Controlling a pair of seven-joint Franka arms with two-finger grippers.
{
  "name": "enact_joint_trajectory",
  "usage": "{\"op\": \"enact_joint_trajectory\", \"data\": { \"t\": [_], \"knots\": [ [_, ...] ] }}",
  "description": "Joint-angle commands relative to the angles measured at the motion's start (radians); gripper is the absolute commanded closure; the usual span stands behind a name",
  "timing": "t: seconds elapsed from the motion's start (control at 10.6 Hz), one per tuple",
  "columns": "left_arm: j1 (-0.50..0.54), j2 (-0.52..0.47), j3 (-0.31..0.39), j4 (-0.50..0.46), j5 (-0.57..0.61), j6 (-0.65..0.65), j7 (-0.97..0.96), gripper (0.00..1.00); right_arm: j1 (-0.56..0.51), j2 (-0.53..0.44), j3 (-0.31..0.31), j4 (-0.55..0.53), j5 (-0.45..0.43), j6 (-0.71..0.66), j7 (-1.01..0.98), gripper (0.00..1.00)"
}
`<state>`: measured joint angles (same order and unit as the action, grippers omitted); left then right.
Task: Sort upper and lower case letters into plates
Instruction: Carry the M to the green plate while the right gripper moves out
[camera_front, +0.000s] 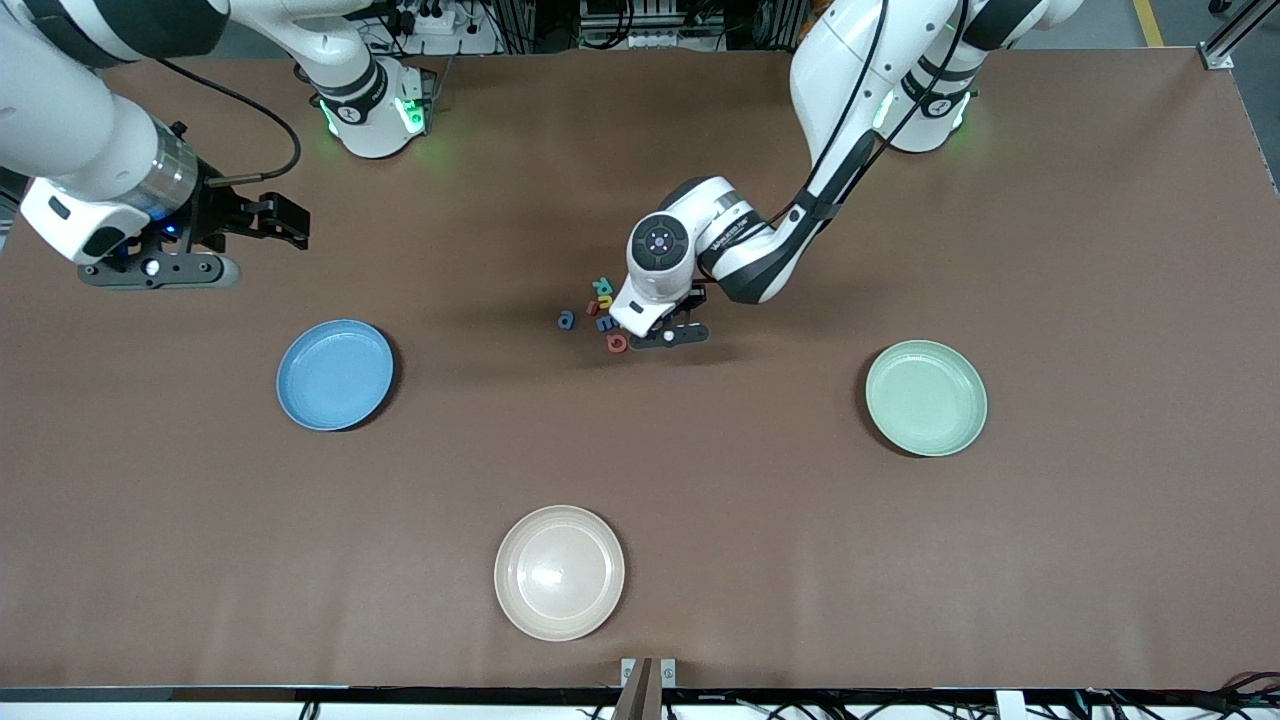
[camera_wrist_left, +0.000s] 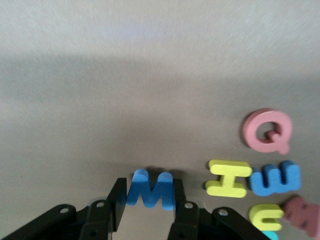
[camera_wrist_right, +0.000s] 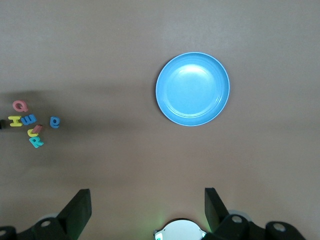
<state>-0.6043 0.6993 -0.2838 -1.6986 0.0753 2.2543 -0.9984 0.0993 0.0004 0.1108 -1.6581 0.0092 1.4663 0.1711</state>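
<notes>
Brown table top fills the scene. Left gripper (camera_wrist_left: 148, 207) pinches a blue M (camera_wrist_left: 150, 189) down by the pile of letters (camera_front: 600, 310) in the middle. Right gripper (camera_wrist_right: 147, 212) waits with fingers wide above the table near the blue plate (camera_front: 335, 375). Nothing lies in that plate, the green plate (camera_front: 926, 398) or the cream plate (camera_front: 559, 572).

A blue letter M (camera_wrist_left: 149, 189) sits between the black fingers (camera_wrist_left: 118, 202) of the left gripper (camera_wrist_left: 148, 205). Just beside that gripper lie a yellow I (camera_wrist_left: 228, 178), a blue w (camera_wrist_left: 275, 179), a pink-red Q (camera_wrist_left: 267, 131), a yellow letter (camera_wrist_left: 266, 216) and a dark red one (camera_wrist_left: 305, 214). The plates are light blue (camera_front: 335, 375), mint green (camera_front: 926, 398) and cream (camera_front: 560, 572), on a plain brown table (camera_front: 1080, 250).
</notes>
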Motion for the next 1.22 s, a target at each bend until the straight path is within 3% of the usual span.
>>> {"op": "enact_joint_trajectory", "data": {
  "t": [0.0, 0.19, 0.66, 0.85, 1.13],
  "knots": [
    [0.033, -0.096, 0.000, -0.018, 0.009, -0.079, -0.023, 1.00, 0.025, 0.038, -0.003, 0.020, 0.014, -0.004, 0.027, 0.00],
    [0.105, -0.151, -0.009, -0.021, -0.009, -0.149, 0.010, 1.00, 0.046, 0.073, -0.003, 0.020, 0.014, -0.004, 0.054, 0.00],
    [0.450, -0.299, -0.048, -0.021, -0.094, -0.376, 0.382, 1.00, 0.184, 0.189, -0.003, 0.018, 0.026, 0.080, 0.284, 0.00],
    [0.588, -0.297, -0.048, -0.026, -0.094, -0.407, 0.596, 1.00, 0.220, 0.255, -0.003, 0.011, 0.078, 0.123, 0.355, 0.00],
    [0.731, -0.256, -0.038, -0.027, -0.048, -0.394, 0.751, 1.00, 0.269, 0.355, -0.003, 0.009, 0.153, 0.189, 0.459, 0.00]
  ]
}}
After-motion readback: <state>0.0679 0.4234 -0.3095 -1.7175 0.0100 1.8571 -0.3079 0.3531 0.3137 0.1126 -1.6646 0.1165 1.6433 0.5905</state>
